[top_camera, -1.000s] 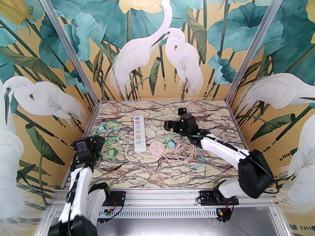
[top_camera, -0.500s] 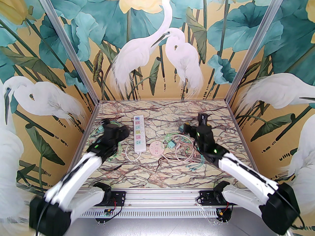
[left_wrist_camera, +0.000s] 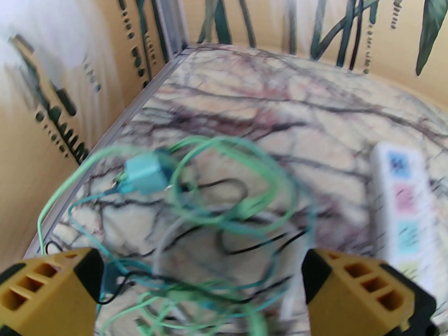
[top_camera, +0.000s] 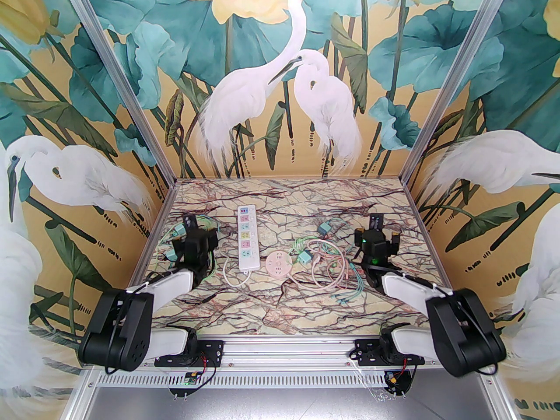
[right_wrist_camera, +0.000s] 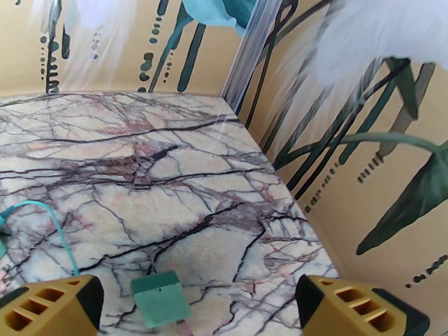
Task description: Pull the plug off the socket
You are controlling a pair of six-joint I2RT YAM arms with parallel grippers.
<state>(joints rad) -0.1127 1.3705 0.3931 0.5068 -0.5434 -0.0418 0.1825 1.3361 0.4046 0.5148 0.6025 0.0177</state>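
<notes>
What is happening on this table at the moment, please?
Two robot arms face a plug-pulling job. The left hand hangs open above a tangle of green cables beside the white power strip; the right hand hangs open over a teal plug lying loose on the table. Neither holds anything, and no plug appears seated in the strip.

The power strip point(top_camera: 246, 239) lies left of the round socket point(top_camera: 278, 264)

Robot lab test cell: aluminium frame point(top_camera: 131, 107), heron-print backdrop panels point(top_camera: 280, 103), marble-pattern tabletop point(top_camera: 284, 313), bolted arm bases point(top_camera: 210, 350).
</notes>
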